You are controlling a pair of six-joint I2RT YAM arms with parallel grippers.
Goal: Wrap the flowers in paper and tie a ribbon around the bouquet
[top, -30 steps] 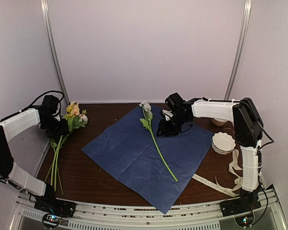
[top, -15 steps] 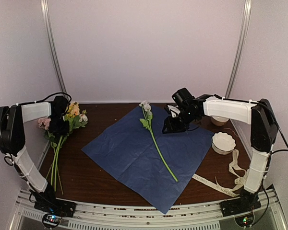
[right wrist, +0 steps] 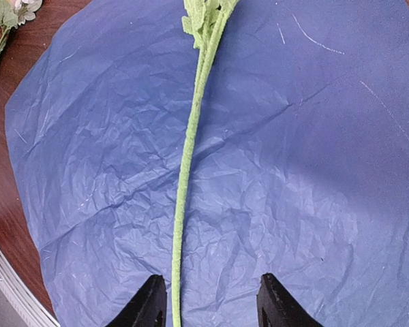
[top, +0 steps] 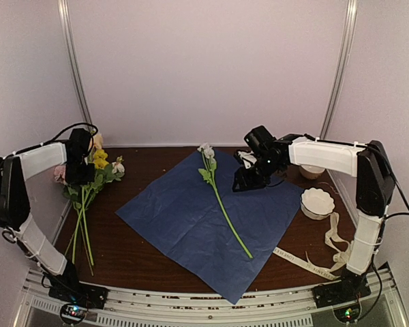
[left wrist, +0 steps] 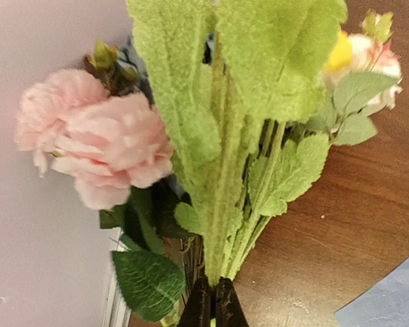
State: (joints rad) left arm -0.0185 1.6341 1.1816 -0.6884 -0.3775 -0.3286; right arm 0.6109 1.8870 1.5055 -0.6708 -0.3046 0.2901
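Our left claw (left wrist: 212, 303) was pinched together on the stems of the flowers (left wrist: 225, 157) at the left edge of the surface (top: 123, 252). Our right claw (right wrist: 211, 300) hung apart, holding nothing, over the blue paper (right wrist: 293, 170) in the middle. One long flower (right wrist: 187, 157) lay on the paper. The ribbon (top: 313, 267) lay by the near right corner.

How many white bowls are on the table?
2. The near bowl sits at the right, just beyond the ribbon; the far bowl is behind it, partly hidden by the right arm.
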